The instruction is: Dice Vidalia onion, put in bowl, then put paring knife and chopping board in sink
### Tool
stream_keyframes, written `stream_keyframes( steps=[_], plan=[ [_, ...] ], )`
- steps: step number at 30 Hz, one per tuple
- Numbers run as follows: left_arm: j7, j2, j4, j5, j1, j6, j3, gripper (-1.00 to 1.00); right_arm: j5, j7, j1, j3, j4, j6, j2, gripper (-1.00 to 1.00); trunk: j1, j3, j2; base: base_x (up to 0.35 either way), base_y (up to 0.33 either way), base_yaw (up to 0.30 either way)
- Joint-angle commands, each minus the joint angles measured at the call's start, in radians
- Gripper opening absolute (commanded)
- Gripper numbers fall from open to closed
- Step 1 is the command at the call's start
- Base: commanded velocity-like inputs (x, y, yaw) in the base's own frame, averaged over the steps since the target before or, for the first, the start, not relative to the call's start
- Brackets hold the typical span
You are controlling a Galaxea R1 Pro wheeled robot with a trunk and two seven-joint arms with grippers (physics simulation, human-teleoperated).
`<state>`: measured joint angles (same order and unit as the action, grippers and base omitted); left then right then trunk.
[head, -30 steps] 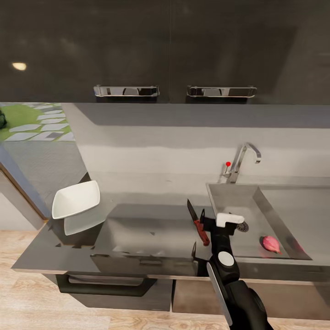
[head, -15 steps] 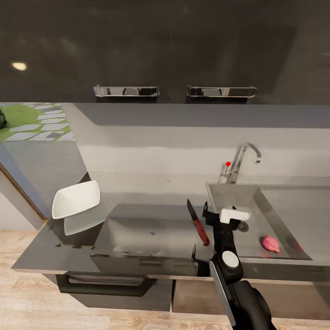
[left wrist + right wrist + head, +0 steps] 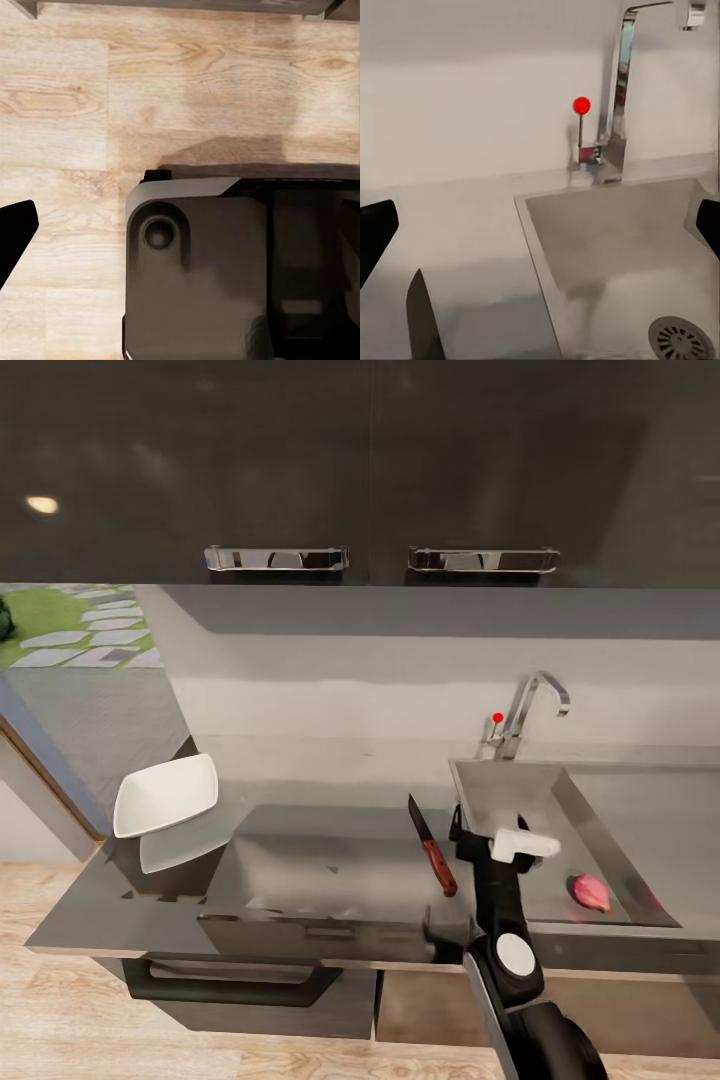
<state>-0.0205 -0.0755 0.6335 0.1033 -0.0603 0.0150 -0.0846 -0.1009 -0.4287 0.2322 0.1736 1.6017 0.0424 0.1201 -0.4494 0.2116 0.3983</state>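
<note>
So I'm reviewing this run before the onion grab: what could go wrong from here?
Two risks stand out.
1. The right gripper hovers at the sink rim, close to the paring knife; swinging toward the Vidalia onion it could knock the knife.
2. The onion lies near the basin's front wall, so the round ball could roll away from wide-open jaws.

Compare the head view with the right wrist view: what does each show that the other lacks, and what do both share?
Head view alone: the Vidalia onion in the sink, the white bowl on the countertop, and the right arm. Right wrist view alone: a close look at the drain. Both share the sink, the tap with its red knob, and the paring knife.
</note>
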Motion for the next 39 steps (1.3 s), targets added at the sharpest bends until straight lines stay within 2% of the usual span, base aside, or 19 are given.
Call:
stream_keyframes(
  steps=[1,3,4,12,15,24,39],
  plan=[
    [-0.001,-0.001,0.002,0.010,0.000,0.001,-0.004,1.00,-0.010,-0.006,-0.007,0.001,0.003,-0.003,0.000,1.00,-0.001,0.002,0.002,0.000,0.000,0.000],
    [-0.001,-0.001,0.002,0.010,0.000,0.001,-0.004,1.00,-0.010,-0.006,-0.026,0.001,0.009,-0.029,0.000,1.00,-0.001,0.002,0.002,0.000,0.000,0.000],
    [-0.001,-0.001,0.002,0.010,0.000,0.001,-0.004,1.00,-0.012,-0.005,-0.056,0.001,0.013,-0.060,-0.001,1.00,-0.001,0.002,0.002,0.000,0.000,0.000],
    [-0.001,-0.001,0.002,0.011,-0.001,0.002,-0.004,1.00,-0.015,-0.005,-0.109,0.001,0.018,-0.108,-0.002,1.00,-0.001,0.002,0.002,0.000,0.000,0.000],
    [-0.001,-0.001,0.002,0.010,-0.001,0.002,-0.004,1.00,-0.016,-0.005,-0.140,0.001,0.021,-0.125,-0.013,1.00,-0.001,0.002,0.002,0.000,0.000,0.000],
    [-0.001,-0.001,0.002,0.011,0.000,0.002,-0.004,1.00,-0.016,-0.005,-0.193,0.002,0.021,-0.170,-0.023,1.00,-0.001,0.002,0.002,0.000,0.000,0.000],
    [-0.001,-0.001,0.003,0.012,-0.001,0.002,-0.004,1.00,-0.017,-0.006,-0.233,0.001,0.021,-0.193,-0.022,1.00,-0.001,0.002,0.002,0.000,0.000,0.000]
  ],
)
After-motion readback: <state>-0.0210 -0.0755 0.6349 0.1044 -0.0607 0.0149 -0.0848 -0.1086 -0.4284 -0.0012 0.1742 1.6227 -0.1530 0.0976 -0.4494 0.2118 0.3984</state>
